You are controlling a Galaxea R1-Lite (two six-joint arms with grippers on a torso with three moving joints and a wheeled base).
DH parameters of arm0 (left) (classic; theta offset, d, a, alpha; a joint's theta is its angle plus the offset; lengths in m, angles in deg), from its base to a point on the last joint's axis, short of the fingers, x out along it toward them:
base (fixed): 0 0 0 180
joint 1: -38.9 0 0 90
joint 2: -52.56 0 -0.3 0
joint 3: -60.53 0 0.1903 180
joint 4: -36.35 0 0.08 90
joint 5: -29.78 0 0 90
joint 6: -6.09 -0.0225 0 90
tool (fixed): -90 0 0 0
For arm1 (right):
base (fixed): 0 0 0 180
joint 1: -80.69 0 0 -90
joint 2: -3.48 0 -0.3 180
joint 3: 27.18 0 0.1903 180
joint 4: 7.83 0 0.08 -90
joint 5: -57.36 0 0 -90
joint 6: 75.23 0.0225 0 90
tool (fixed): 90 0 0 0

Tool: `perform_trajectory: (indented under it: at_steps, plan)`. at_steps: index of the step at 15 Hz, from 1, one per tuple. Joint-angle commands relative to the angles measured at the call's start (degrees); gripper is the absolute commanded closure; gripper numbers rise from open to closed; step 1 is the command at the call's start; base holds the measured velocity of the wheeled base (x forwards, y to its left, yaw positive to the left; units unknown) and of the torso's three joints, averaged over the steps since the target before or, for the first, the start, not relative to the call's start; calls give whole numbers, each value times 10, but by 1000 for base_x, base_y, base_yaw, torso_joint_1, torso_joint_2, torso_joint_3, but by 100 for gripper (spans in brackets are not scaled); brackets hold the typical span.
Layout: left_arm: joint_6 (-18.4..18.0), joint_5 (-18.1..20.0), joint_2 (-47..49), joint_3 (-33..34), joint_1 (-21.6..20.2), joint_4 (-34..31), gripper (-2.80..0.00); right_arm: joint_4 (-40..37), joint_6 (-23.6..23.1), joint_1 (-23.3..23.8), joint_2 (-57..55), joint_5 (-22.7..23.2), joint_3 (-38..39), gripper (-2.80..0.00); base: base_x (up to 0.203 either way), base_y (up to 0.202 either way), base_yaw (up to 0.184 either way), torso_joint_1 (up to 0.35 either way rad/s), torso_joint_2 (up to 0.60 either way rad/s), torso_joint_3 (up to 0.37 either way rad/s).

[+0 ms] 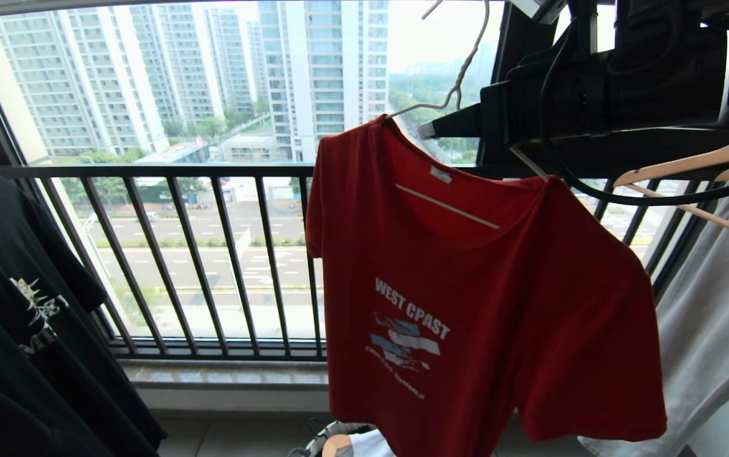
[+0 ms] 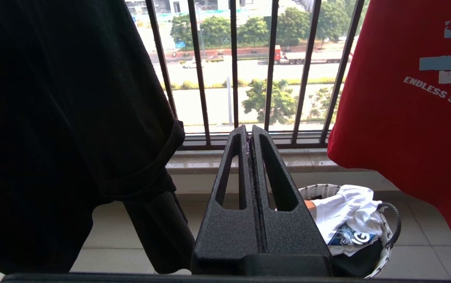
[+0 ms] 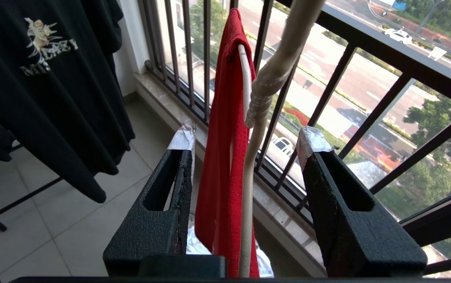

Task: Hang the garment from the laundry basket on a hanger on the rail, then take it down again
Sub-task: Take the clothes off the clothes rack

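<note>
The shirt (image 1: pixel 466 304) hangs on the hanger (image 3: pixel 246 165), whose neck stands between the right gripper's (image 3: pixel 245 141) half-open fingers, nothing clamped. If they close off-centre, the wire could slip. Left gripper (image 2: pixel 249 133) is closed, empty.

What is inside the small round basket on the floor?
The round white-rimmed laundry basket holds crumpled white cloth with blue print over something dark. The closed left gripper hides its near side; deeper contents are covered.
</note>
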Motion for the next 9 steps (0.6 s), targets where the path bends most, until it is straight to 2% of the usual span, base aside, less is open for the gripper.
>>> perform_trajectory:
  at_steps: [1,9]
  plan:
    - [0,0,0,0,0,0,0,-1,-1,0,-6,0,-2,0,0,0,0,0,0,0]
    - [0,-1,0,0,0,0,0,14,-1,0,-4,0,-13,0,0,0,0,0,0,0]
